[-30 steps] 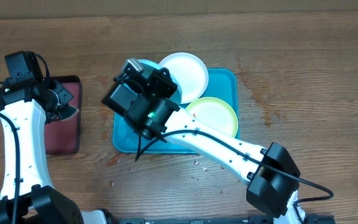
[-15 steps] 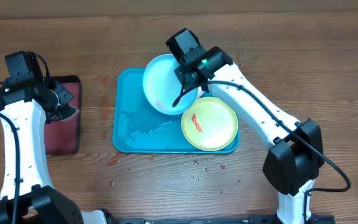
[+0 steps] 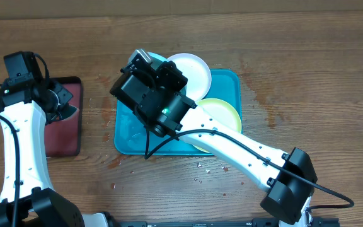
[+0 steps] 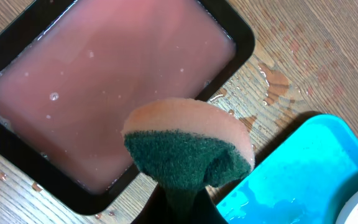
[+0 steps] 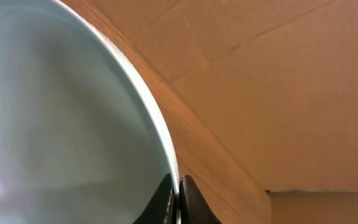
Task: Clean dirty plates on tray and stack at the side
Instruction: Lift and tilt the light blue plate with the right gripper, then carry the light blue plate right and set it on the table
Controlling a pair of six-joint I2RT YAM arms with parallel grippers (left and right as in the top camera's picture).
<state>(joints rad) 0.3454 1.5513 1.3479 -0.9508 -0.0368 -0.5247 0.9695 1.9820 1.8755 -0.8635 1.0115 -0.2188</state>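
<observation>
**Pale blue plate pinched by its rim**

My right gripper was pressed tight on the rim of the round pale blue plastic plate, holding it above the large turquoise plastic tray. The white plate sat at that tray's far edge, and the yellow-green plate lay at its right side. My left gripper clamped a green-and-orange sponge over the black-rimmed tray of pink liquid.

Robot lab bench, I'd say, not a real kitchen: my left arm & right arm stand at a bare wood-grain table w/ plain cardboard behind. Wash-up props only: turquoise tray, small black-rimmed tray of pinkish water. Rest of room out of view.
</observation>
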